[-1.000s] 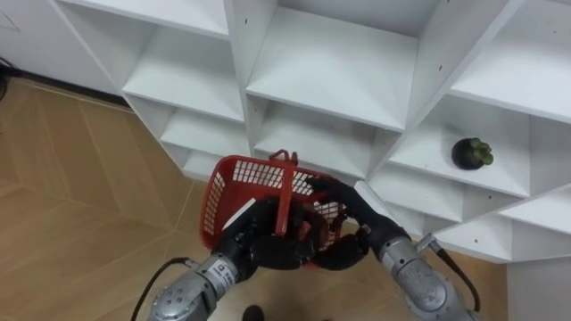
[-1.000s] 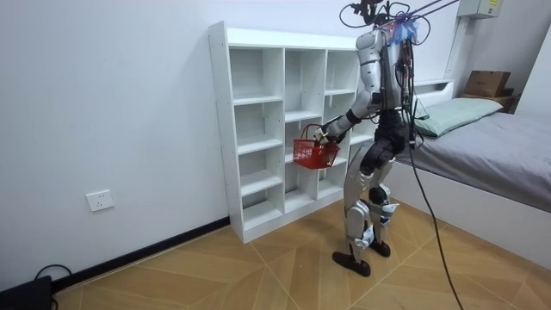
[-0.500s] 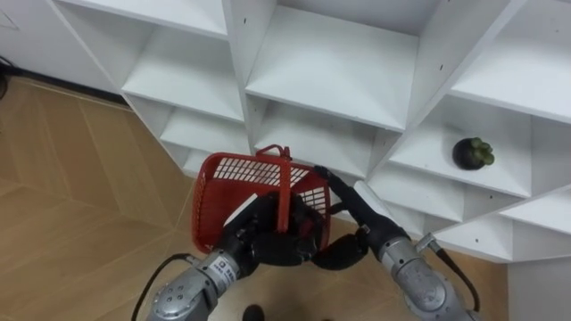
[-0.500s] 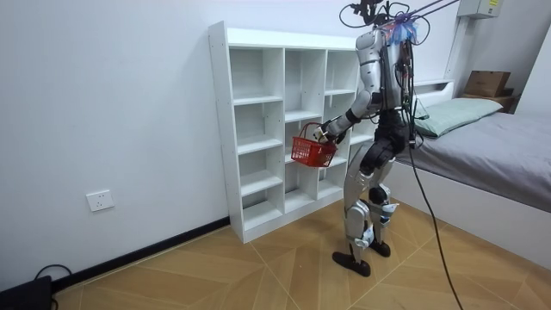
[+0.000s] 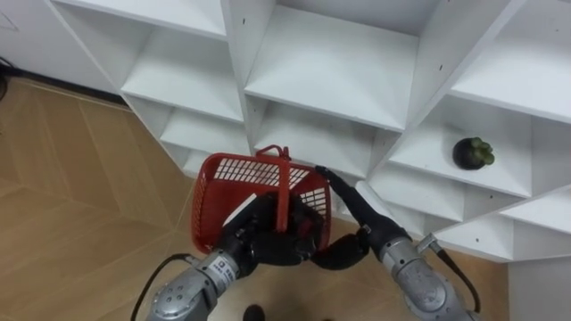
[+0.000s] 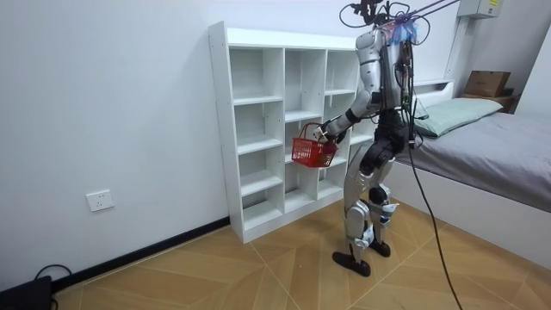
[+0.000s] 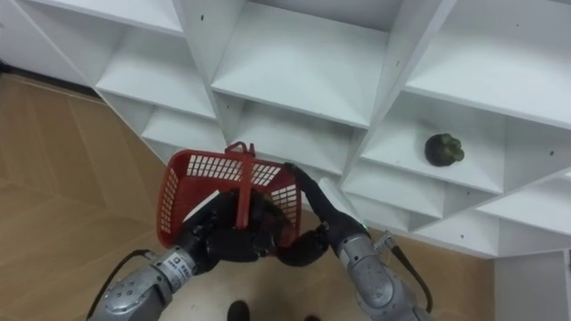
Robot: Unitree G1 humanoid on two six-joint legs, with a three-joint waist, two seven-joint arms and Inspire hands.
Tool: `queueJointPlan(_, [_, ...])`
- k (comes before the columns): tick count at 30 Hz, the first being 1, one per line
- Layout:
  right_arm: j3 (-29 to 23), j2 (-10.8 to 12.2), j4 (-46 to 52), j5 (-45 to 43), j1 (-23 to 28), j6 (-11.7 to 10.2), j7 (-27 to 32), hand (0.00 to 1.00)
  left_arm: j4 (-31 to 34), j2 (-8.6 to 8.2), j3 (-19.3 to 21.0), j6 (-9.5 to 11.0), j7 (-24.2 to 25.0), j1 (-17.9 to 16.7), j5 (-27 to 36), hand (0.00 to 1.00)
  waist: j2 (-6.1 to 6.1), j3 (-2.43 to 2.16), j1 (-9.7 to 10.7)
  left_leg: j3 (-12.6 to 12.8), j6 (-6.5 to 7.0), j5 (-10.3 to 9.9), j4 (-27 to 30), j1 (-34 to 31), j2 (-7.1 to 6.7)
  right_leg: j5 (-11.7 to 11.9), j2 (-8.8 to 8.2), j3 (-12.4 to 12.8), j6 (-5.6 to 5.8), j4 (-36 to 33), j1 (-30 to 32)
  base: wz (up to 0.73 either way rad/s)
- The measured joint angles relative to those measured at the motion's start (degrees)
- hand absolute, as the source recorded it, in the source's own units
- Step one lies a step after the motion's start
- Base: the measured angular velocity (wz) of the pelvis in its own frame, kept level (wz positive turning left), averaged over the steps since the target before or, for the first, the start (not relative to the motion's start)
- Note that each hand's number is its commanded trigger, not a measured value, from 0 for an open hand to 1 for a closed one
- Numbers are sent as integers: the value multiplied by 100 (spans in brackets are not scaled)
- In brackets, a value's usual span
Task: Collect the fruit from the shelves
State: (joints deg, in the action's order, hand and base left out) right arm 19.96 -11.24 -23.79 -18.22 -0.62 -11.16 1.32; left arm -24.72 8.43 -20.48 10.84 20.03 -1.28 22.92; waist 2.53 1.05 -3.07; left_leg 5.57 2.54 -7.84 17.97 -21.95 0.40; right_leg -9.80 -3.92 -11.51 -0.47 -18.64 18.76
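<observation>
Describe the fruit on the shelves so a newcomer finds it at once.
Start at the white shelf unit before the robot. In the compartment up and to the right of the red basket sits a dark round fruit with a green top. It is the only loose thing on the shelves in view.

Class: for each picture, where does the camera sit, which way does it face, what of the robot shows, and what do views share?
Left eye view: on the robot's head, looking down at the white shelf unit; both forearms, left hand and right hand at the red basket.
Right eye view: beside it, same scene and arms.
Room view: across the room, facing the shelf unit; whole robot standing.
Shared: basket and shelf unit in all; the dark fruit in both eye views.
</observation>
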Motion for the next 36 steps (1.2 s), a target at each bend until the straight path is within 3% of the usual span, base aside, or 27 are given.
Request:
queueJointPlan(6, [-92, 25, -1, 442, 215, -28, 248, 0, -23, 68, 49, 5, -420, -107, -14, 100, -41, 19, 76, 41, -1, 0, -12, 52, 2, 0, 9, 31, -1, 64, -63, 0])
queueJointPlan(13, [-382, 18, 171, 954, 399, -189, 735, 0, -68, 61, 261, 5, -869, -225, -127, 100, -68, 3, 118, 83, -11, -6, -56, 82, 12, 3, 18, 54, 0, 81, -63, -3])
queueJointPlan(22, [-377, 12, 200, 1106, 504, -333, 1171, 0, -135, 110, 382, 6, -1315, -296, -368, 100, -86, -5, 109, 178, -28, -17, -122, 185, 47, 13, 46, 127, -16, 65, -79, -6])
queueJointPlan(36, [-519, 17, 200, 1390, 625, -452, 1461, 0, -504, 85, 471, 15, -1490, -385, -499, 100, -122, -23, 214, 380, -38, -12, -226, 433, 76, 19, 59, 299, -28, 75, -195, -7])
